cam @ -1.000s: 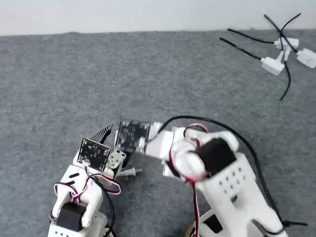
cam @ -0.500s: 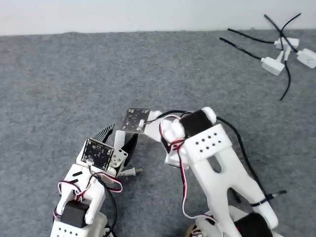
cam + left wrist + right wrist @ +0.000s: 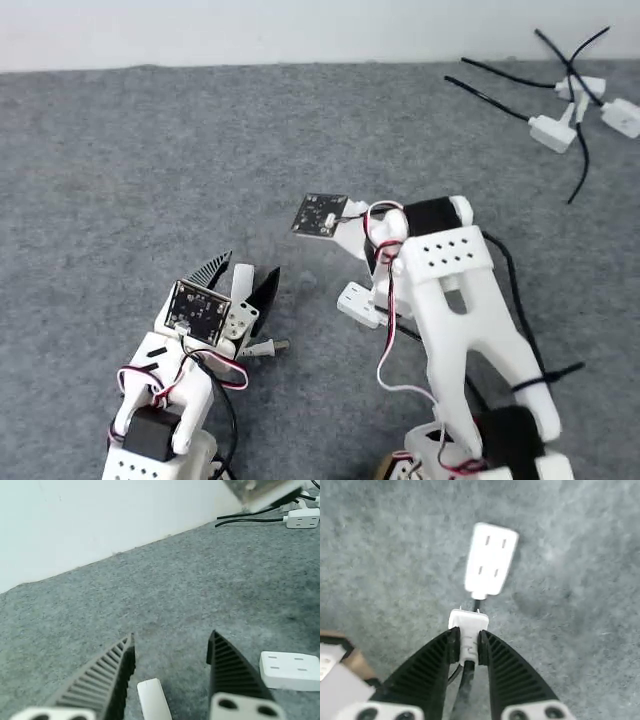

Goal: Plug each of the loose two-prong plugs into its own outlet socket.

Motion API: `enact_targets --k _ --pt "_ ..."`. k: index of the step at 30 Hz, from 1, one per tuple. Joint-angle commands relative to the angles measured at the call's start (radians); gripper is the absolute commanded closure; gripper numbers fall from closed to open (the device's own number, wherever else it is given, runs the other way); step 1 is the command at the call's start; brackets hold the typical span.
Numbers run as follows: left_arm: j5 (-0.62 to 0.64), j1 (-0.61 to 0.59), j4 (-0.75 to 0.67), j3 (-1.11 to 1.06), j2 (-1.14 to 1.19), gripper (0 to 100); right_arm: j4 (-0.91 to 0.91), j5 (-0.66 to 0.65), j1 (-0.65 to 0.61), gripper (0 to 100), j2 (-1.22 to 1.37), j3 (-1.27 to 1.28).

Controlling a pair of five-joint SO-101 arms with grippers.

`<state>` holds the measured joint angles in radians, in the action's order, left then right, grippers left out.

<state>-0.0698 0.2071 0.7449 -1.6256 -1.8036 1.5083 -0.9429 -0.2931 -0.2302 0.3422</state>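
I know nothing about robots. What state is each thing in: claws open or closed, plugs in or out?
left claw: open, empty.
right claw: shut on the white plug.
white plug: not inserted, prongs facing the outlet block.
outlet block: flat on the carpet, sockets empty.
loose plug: lying on the carpet, unplugged.
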Motion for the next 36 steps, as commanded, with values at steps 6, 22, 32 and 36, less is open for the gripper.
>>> enact_targets --k 6,22,32,36 --pt "-0.011 0.003 -0.028 0.007 -0.014 76 -0.11 -0.011 -0.007 98.9 0.094 -0.014" --pt "-0.011 0.003 -0.028 0.008 -0.014 76 -0.163 0.017 -0.081 98.9 0.108 -0.009" --pt "-0.011 0.003 -0.028 0.007 -0.014 76 -0.182 0.02 -0.079 98.9 0.11 -0.008" --pt "-0.011 0.003 -0.028 0.007 -0.014 76 -0.15 0.015 -0.079 98.9 0.11 -0.006"
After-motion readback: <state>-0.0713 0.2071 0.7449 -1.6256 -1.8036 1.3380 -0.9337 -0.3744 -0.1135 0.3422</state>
